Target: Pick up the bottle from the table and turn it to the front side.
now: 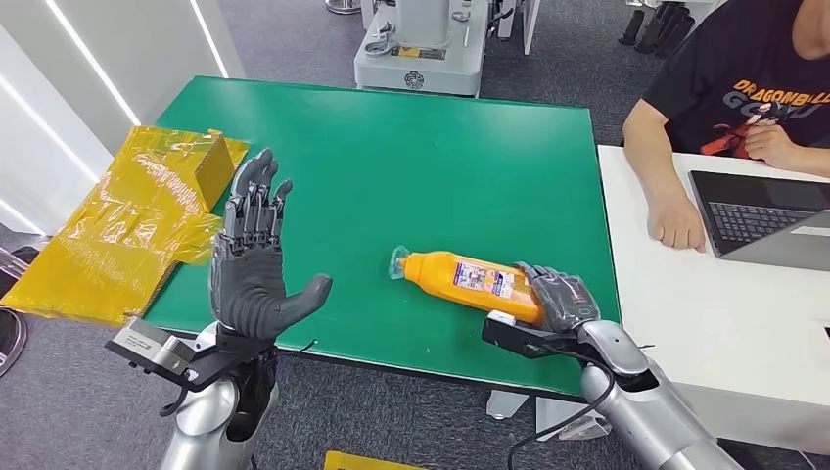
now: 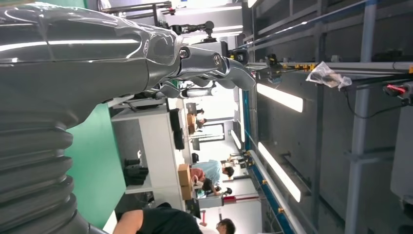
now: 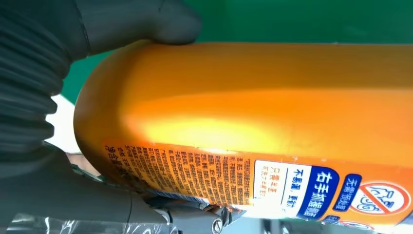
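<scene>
At the far left, crumpled yellow plastic bags (image 1: 127,230) lie over the edge of the green table (image 1: 391,157). Just to their right the left hand (image 1: 253,264) is raised above the table's near edge, palm facing forward, its fingers (image 1: 256,201) straight and spread, thumb stuck out toward the middle; it holds nothing. In the left wrist view the same hand (image 2: 146,58) shows its fingers stretched out in open air (a ceiling with strip lights behind them).

Toward the middle-right, the orange bottle (image 1: 468,281) lies on its side on the table, its clear cap (image 1: 396,262) pointing left and its printed label up. The right hand (image 1: 560,297) wraps the bottle's base end from the right, fingers curled over it, the silver forearm coming in from the lower right corner. The right wrist view shows the bottle (image 3: 253,122) close up, dark fingers (image 3: 141,22) pressed around its rounded base.

At the far right a person's hand (image 1: 677,223) rests on a white desk (image 1: 724,323) beside a laptop (image 1: 763,213).
</scene>
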Tool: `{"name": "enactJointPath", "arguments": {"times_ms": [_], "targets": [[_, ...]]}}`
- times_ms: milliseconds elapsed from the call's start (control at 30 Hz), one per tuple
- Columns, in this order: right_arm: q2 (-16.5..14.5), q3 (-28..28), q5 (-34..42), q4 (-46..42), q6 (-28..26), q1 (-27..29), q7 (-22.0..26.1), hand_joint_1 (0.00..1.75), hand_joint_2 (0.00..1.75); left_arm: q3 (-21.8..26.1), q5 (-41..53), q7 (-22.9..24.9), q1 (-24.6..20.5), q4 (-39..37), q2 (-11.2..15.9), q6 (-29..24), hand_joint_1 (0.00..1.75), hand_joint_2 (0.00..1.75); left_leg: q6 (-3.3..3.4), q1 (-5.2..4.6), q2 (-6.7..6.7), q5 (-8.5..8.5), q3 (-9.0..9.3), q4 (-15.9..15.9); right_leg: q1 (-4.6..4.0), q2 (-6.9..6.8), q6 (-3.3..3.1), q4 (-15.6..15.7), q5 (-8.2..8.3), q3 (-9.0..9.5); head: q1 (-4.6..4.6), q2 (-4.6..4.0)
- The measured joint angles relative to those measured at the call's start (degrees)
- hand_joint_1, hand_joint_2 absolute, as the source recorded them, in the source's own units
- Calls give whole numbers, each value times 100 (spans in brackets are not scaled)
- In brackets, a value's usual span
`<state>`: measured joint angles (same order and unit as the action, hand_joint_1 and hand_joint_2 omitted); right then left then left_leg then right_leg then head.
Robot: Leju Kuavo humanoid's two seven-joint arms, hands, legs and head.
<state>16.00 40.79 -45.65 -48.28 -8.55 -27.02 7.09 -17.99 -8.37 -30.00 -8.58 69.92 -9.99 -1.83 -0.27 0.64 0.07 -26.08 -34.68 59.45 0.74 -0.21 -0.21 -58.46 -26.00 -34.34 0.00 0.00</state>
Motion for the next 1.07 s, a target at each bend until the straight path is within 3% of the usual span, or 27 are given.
{"name": "enactJointPath", "arguments": {"times_ms": [400,567,700,1067], "targets": [[-953,-565,919,-1370,-2094,565,794,175,175,0,-283,-87,-93,-114,1,-419,0,175,-1,1,1,0,-4,-6,-1,0,0,0,-4,-8,0,0],[-1289,-632,1067,-1736,-2514,896,1082,175,175,-8,-276,165,-70,-114,-26,-396,0,175,-1,0,0,0,-6,-6,-1,-1,0,1,-4,-9,0,0],[-1449,-633,1006,-1992,-2551,1172,1121,175,175,-102,-217,420,-63,-114,-40,-213,0,175,-1,0,0,-1,-7,-6,-1,-1,0,2,-4,-9,0,0],[-1649,-799,1292,-2338,-1543,1542,1207,175,175,-602,-262,693,-76,-151,-16,709,0,175,-1,0,1,-1,-8,-6,0,0,0,3,-4,-12,0,0]]}}
